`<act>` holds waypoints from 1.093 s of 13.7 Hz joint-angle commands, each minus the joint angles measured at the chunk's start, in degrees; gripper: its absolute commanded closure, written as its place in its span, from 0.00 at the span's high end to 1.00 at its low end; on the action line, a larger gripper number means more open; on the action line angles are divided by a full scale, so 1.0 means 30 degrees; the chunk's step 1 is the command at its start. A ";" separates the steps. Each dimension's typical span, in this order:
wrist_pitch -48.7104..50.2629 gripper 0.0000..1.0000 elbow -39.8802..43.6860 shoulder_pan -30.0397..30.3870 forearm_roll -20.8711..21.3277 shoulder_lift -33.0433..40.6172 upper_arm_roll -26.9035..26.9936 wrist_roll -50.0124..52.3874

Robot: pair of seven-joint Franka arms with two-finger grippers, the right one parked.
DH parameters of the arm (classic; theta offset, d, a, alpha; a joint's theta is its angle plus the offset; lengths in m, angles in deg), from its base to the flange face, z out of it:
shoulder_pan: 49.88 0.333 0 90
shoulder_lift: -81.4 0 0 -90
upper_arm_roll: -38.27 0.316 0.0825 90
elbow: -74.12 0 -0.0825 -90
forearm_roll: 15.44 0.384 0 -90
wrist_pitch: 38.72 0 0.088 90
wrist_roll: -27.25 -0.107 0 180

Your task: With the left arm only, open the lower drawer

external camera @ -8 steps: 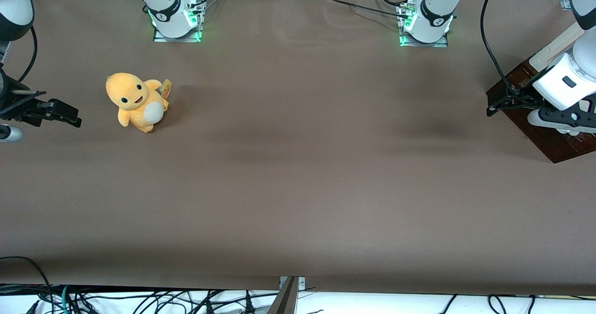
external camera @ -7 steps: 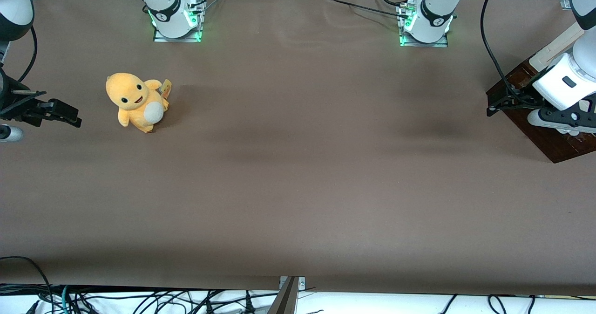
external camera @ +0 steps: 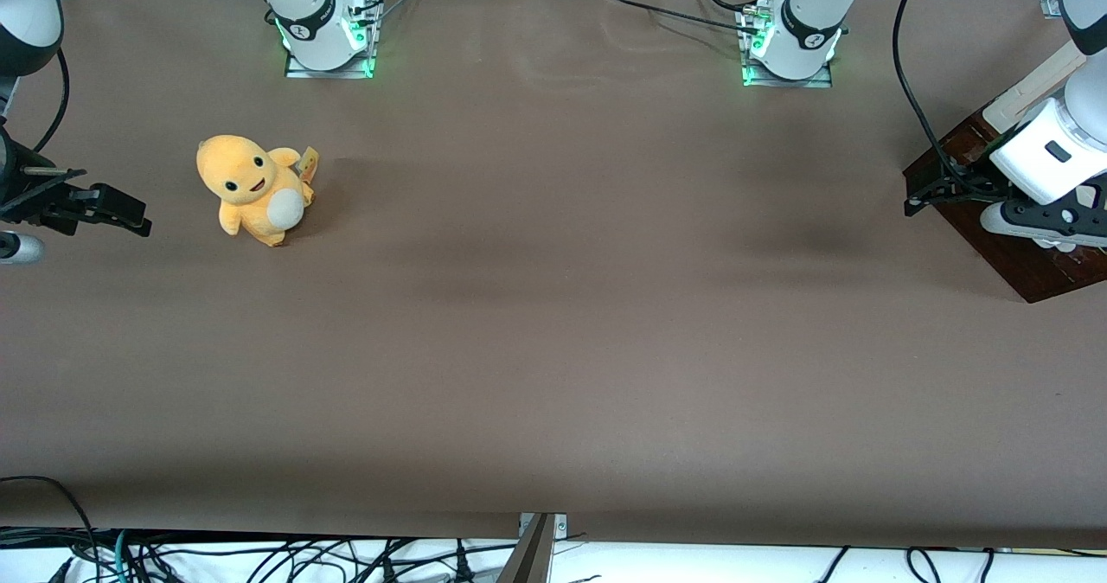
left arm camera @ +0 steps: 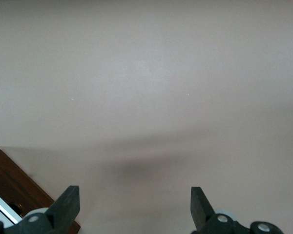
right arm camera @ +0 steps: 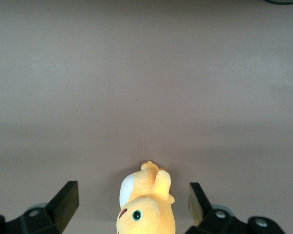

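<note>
Front view, read from its left edge: a yellow plush toy [external camera: 253,188] sits upright on the brown table [external camera: 553,323], well toward the parked arm's end. Much bare tabletop follows, with two arm bases lit green along the edge farthest from the camera. At the working arm's end stands a dark brown cabinet [external camera: 1020,254], only partly in frame, with a cream strip [external camera: 1033,90] showing past it. The left arm [external camera: 1051,155] reaches down over this cabinet, its white wrist covering most of the wood, a black cable [external camera: 908,90] looping up from it. The gripper [external camera: 921,200] sits at the cabinet's corner facing the table's middle, well above the surface.

Left wrist view shows the two black fingers [left arm camera: 68,204] set wide apart with only bare table between them; they hold nothing. Beside one finger lies a dark brown wooden corner [left arm camera: 14,187] with a white bar [left arm camera: 2,207] at its edge, which looks like the lower drawer front and its handle, close to that finger but not between the two. Whether the drawer is pulled out at all cannot be told.
</note>
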 commanded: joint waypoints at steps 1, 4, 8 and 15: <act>0.0353 1.00 0.0702 -0.0024 0.0484 -0.0363 0.0025 -0.0233; 0.0353 1.00 0.0702 -0.0054 0.0484 -0.0450 0.0025 -0.0204; 0.0353 1.00 0.0732 -0.0054 0.0572 -0.0479 -0.0005 -0.0088; 0.0469 1.00 0.0878 -0.0024 0.0572 -0.0948 -0.0004 -0.0028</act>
